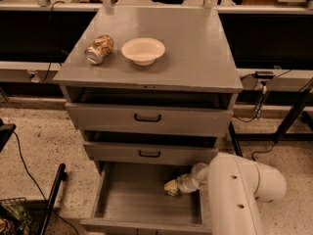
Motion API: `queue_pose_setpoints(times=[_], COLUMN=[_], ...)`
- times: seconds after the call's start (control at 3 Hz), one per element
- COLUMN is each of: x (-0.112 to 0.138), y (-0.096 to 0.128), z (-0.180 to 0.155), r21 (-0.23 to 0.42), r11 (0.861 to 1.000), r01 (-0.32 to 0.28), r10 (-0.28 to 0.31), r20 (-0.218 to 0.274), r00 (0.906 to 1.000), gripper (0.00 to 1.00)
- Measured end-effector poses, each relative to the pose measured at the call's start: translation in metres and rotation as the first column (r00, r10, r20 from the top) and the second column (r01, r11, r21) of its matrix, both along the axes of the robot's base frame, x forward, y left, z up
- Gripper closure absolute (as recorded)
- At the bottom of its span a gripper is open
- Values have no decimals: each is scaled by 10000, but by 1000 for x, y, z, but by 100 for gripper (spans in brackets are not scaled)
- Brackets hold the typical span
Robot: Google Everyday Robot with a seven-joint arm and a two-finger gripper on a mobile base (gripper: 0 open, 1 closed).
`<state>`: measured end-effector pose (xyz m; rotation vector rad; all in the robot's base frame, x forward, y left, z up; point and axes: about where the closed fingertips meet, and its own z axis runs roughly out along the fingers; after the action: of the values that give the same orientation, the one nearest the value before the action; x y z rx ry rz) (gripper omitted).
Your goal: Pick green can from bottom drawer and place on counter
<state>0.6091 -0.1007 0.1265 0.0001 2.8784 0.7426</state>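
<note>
A: Where's the gripper?
B: The gripper (171,186) is down in the open bottom drawer (122,204), right side. Whether it's clenched or released, can't tell.
A: And the green can?
B: Can't make it out. A tan can (99,49) lies beside the white bowl (143,50) on the counter (195,48).

Pincer (171,186) low, fwd of arm (239,195)

High frontal view downward (gripper (171,187) in bottom drawer (128,202))
</note>
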Motion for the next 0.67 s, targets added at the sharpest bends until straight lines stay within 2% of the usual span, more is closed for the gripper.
queue_pose_setpoints(times=[0.33,0.67], x=[1,1], y=[1,1], z=[-2,0], r21=[87,262], r11=[10000,9996], r01=[-13,-86], r10=[14,85], r20=[-35,18], r00=[10000,10000], gripper=[53,76])
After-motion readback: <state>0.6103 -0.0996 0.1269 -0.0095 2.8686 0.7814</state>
